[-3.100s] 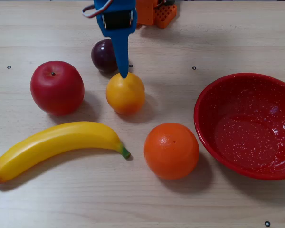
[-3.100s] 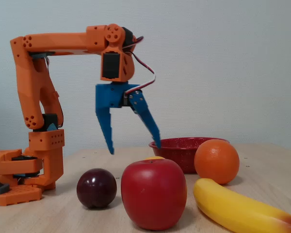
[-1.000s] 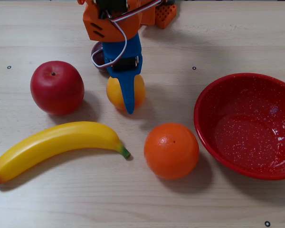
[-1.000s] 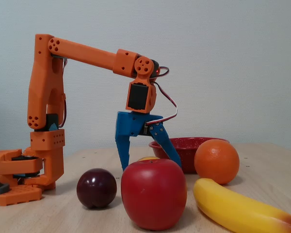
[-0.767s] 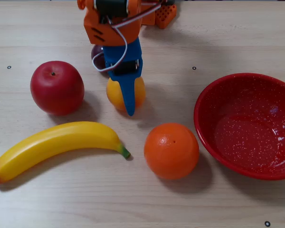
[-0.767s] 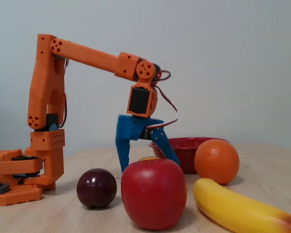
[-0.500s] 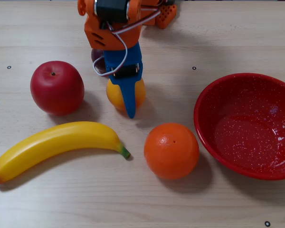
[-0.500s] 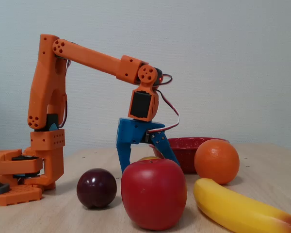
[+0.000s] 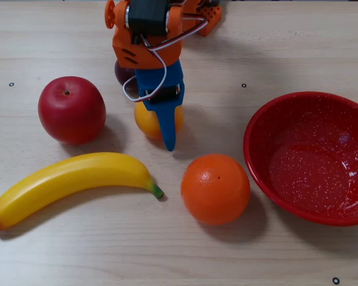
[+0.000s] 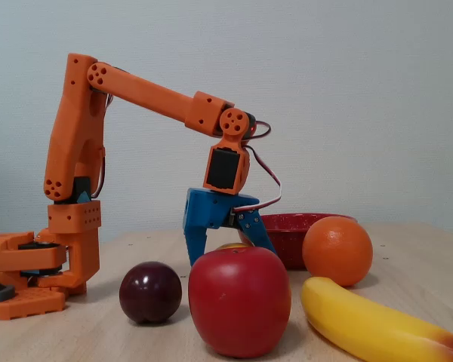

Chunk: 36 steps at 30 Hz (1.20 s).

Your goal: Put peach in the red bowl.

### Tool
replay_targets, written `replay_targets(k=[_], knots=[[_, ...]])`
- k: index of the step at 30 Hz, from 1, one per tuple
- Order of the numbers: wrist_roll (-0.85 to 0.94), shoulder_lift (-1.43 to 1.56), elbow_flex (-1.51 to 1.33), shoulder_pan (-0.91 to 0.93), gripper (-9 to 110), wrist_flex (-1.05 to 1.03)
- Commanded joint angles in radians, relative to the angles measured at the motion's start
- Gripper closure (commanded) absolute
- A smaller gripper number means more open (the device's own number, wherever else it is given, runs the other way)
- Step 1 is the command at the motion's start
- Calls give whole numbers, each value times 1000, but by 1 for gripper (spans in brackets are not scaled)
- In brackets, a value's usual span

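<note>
Gripper (image 10: 226,243) stands spread around the peach (image 9: 148,121) on the counter (image 9: 298,47); lifting and carrying to the red bowl (image 9: 268,140) remain.

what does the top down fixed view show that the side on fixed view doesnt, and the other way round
Only the view from above shows the speckled inside of the wide glossy red bowl, the whole long yellow banana, and the blue gripper straddling the small yellow-orange peach. Only the side view shows the orange arm's base and the whole dark purple plum. Both show the shiny red apple and the dimpled orange.
</note>
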<state>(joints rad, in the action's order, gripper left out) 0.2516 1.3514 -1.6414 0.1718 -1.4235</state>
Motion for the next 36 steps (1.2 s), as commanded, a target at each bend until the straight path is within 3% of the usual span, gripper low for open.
replay_targets(k=[1, 13, 18, 21, 29, 36], knots=[[18, 40, 63, -17, 62, 15], [18, 32, 67, -21, 73, 18], [18, 26, 67, -23, 95, 15], [28, 20, 66, -25, 102, 3], [112, 20, 0, -15, 102, 104], [81, 51, 41, -8, 102, 60]])
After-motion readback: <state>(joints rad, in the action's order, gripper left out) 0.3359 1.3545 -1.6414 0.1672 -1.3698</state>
